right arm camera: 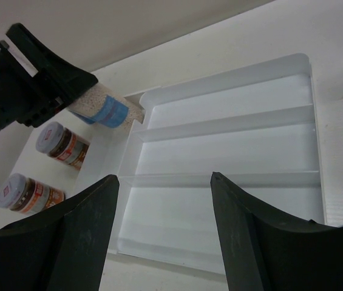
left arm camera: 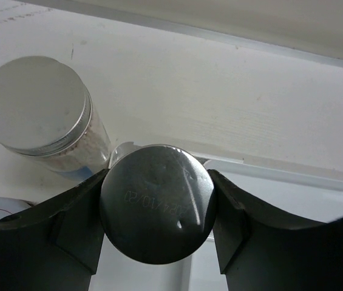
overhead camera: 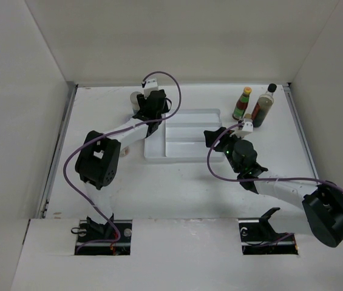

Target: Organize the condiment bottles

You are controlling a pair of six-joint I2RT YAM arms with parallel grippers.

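Note:
My left gripper (left arm camera: 157, 177) is shut on a grey-lidded jar (left arm camera: 157, 206) with a blue label (right arm camera: 107, 110). It holds the jar tilted over the far left corner of the white divided tray (overhead camera: 183, 159). Another grey-lidded jar (left arm camera: 34, 103) stands just left of it, outside the tray. Two red-labelled jars (right arm camera: 62, 144) (right arm camera: 28, 193) stand on the table left of the tray. My right gripper (right arm camera: 165, 179) is open and empty over the tray's right side (overhead camera: 212, 139). A red yellow-capped sauce bottle (overhead camera: 242, 103), a tall dark black-capped bottle (overhead camera: 263, 104) and a tiny bottle (overhead camera: 247, 125) stand right of the tray.
The tray (right arm camera: 232, 151) has long compartments split by low dividers, with nothing showing in them. White walls enclose the table on the left, back and right. A purple cable (overhead camera: 174, 91) loops above the left arm.

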